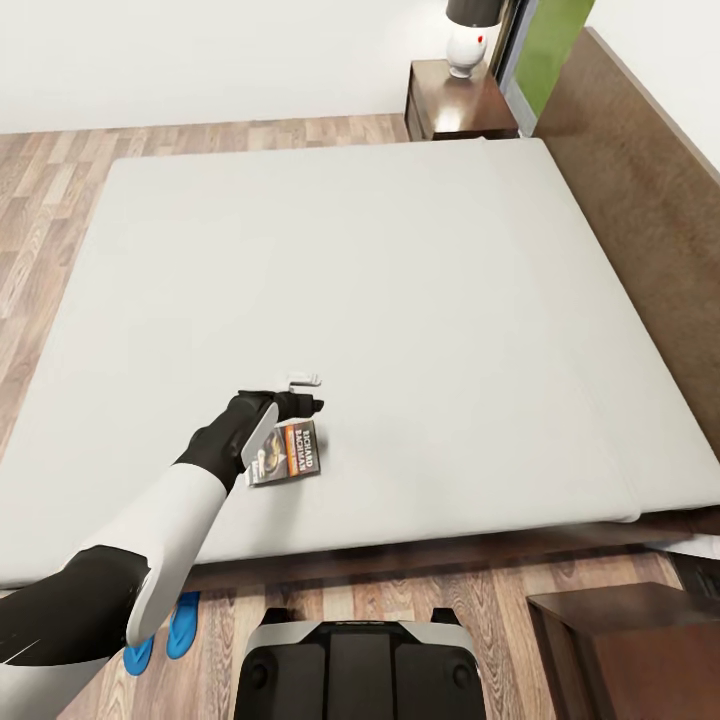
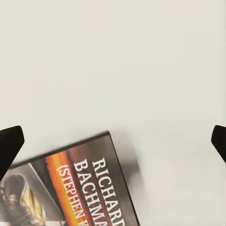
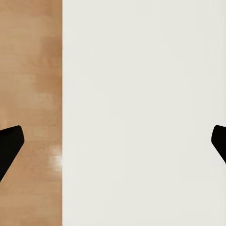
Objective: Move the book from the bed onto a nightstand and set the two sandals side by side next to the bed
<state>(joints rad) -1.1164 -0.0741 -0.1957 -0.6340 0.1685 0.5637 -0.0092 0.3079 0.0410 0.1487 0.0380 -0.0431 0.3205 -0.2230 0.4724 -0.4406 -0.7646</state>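
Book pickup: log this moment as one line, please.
stage: reaching for book | left gripper: open, above book | book: flat on bed | sandals: on floor by bed

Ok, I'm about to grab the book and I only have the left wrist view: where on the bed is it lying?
Observer: The book lies flat near the bed's near edge, just ahead of the robot.
Operator: Where's a nightstand?
Observer: One nightstand stands at the far side, by the headboard, with a lamp on it.
Operator: And the sandals?
Observer: Both blue sandals lie on the floor by the near edge, under the left arm.
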